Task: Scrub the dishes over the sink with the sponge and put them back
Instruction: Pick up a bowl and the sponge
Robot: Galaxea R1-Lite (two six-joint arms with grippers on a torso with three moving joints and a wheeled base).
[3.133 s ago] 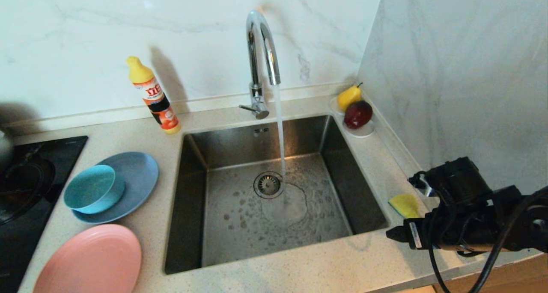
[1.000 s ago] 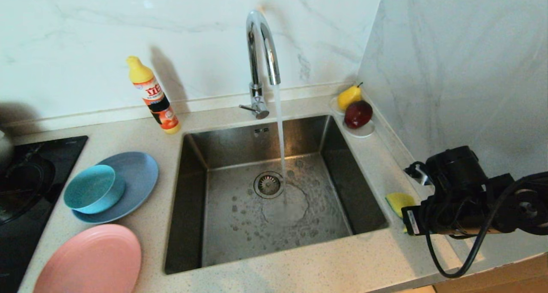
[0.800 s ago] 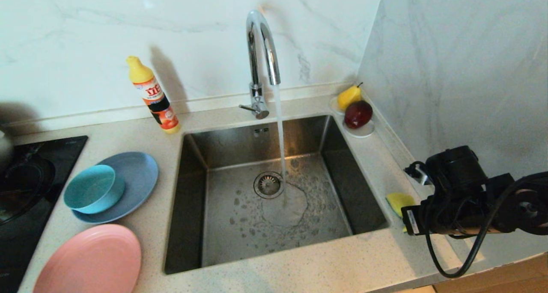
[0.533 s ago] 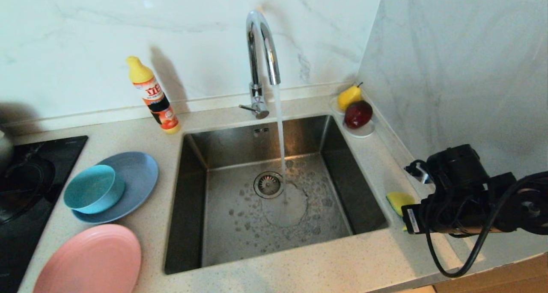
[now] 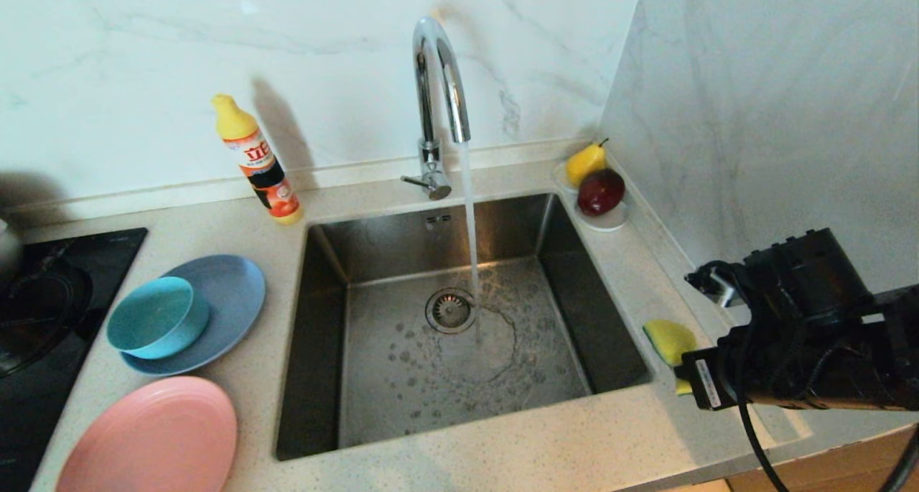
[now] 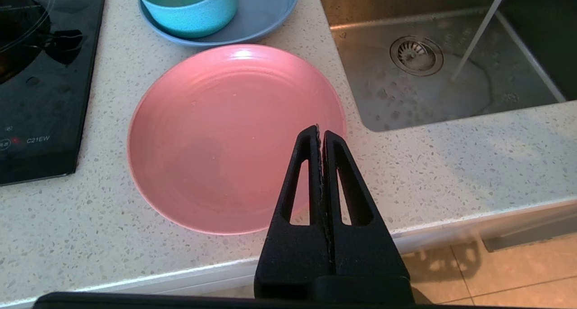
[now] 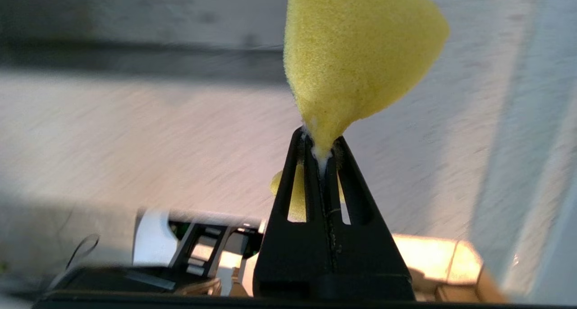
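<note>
Sponge [image 5: 668, 340]: one, pinched across its middle by the right tool [image 7: 321, 158], at the sink's [image 5: 459, 233] four o'clock, long axis toward ten. Dishes: three, at nine. Left tool [image 6: 321, 135] pressed together over the pink plate [image 6: 216, 137].

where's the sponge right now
The sponge is pinched in the shut jaws of the right gripper; in the head view it shows at the sink's right rim, near the front corner.
</note>
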